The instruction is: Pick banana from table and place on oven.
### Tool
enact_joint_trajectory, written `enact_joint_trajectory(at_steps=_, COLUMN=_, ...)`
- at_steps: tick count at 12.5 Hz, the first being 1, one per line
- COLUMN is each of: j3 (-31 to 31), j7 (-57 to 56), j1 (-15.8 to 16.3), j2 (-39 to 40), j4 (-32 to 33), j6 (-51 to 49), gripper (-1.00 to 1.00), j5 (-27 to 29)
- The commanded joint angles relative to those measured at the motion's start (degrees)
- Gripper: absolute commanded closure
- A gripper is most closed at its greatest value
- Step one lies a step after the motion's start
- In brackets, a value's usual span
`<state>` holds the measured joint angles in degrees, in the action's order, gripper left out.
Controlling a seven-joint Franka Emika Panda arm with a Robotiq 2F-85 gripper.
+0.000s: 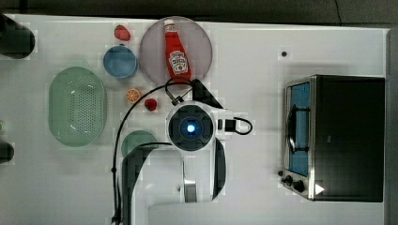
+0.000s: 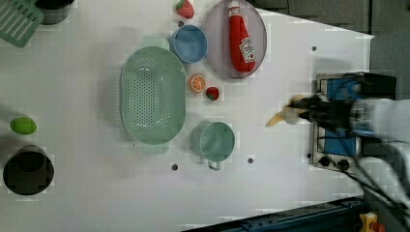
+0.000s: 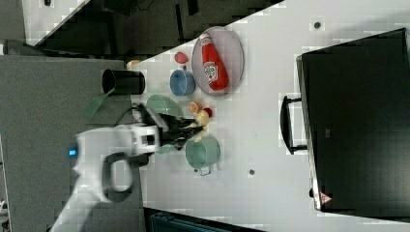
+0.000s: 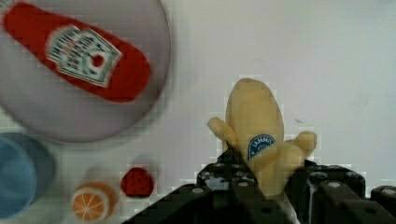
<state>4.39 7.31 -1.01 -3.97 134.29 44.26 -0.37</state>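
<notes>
Black pincer gripper (image 4: 275, 186) is clamped on the small pale cream-yellow banana (image 4: 257, 135), jaws narrowly apart with the fruit between them. In the wrist view the banana sticks out past the fingertips, peel flaps splayed to both sides, blue round sticker on its front, lifted clear above the large white rectangular table (image 1: 253, 61).

In the left view the banana (image 2: 280, 117) hangs just off the front of the oven.

- One boxy toaster oven (image 1: 349, 138), black top, silver frame, blue glass door; nothing on its top.
- One pale green perforated oval colander (image 1: 76, 106).
- One grey round plate (image 1: 155, 51) carrying one red ketchup bottle (image 1: 177, 52).
- One blue round bowl (image 1: 120, 62).
- One green mug (image 2: 216, 141).
- Two red strawberries: (image 1: 122, 33) and a smaller one (image 1: 150, 104).
- One round orange slice (image 1: 133, 95).
</notes>
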Motion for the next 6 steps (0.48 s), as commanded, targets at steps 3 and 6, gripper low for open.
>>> enact_joint_trajectory(at_steps=3, j3=-1.82, j7=1.98, j1=0.09, j2=-7.66, j4=-12.39, j6=-22.66, gripper=0.50, j5=-1.09)
enact_joint_trajectory(at_steps=6, j3=-4.71, j7=1.32, j1=0.02, j2=-8.30, j4=-21.29, j6=-35.29, gripper=0.50, j5=-1.09)
